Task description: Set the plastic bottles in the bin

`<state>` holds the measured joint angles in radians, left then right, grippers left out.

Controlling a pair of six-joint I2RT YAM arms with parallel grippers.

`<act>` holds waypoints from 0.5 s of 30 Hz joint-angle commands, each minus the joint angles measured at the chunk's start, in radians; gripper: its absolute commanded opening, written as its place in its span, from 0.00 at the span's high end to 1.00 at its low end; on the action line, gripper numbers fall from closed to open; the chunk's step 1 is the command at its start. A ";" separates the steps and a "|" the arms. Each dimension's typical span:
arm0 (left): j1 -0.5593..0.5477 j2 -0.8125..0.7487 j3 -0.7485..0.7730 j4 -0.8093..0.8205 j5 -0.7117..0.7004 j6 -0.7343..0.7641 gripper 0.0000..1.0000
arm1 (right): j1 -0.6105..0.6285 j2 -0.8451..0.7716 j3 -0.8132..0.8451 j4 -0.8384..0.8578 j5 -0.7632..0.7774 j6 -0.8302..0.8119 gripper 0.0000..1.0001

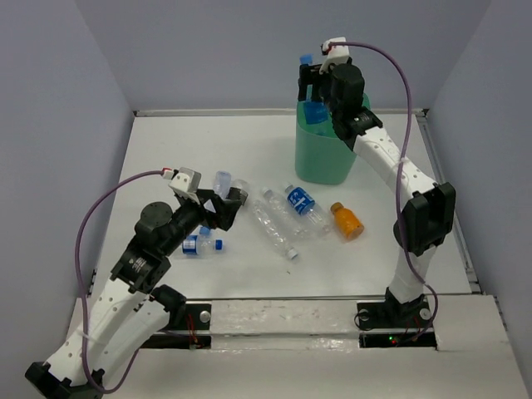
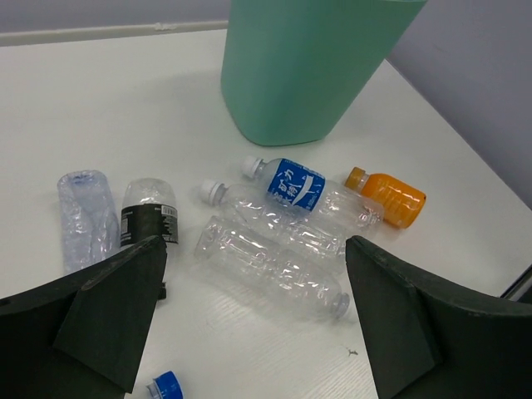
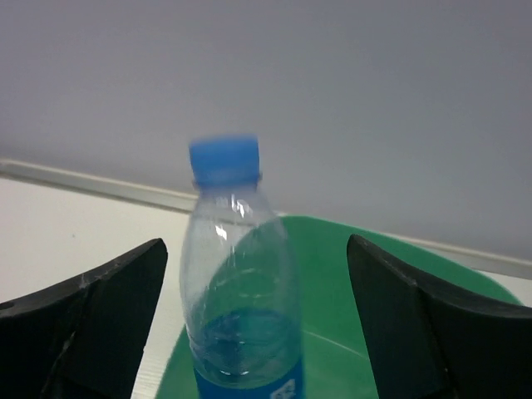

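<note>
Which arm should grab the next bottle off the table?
Left. The left claw hangs open right over the clear bottle; the right claw is far off, up above the bin.

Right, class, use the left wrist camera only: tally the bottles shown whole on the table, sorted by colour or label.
Orange bottle: 1
Blue-label bottle: 1
Black-label bottle: 1
Plain clear bottles: 3
Total: 6
</note>
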<state>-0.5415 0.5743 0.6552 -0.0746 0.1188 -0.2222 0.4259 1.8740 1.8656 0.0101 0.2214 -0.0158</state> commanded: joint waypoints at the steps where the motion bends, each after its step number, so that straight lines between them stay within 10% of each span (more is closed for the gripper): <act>1: 0.005 0.019 0.050 0.001 -0.054 -0.003 0.01 | -0.001 -0.099 -0.028 0.102 0.009 -0.016 0.02; 9: 0.008 0.048 0.050 -0.002 -0.047 -0.011 0.02 | -0.001 -0.497 -0.348 -0.052 -0.129 0.143 0.23; 15: 0.008 0.114 0.037 -0.020 -0.033 -0.120 0.04 | -0.001 -0.801 -0.942 -0.163 -0.111 0.301 0.39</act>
<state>-0.5404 0.6430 0.6575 -0.0982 0.0757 -0.2546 0.4263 1.1477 1.1690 -0.0158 0.1173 0.1650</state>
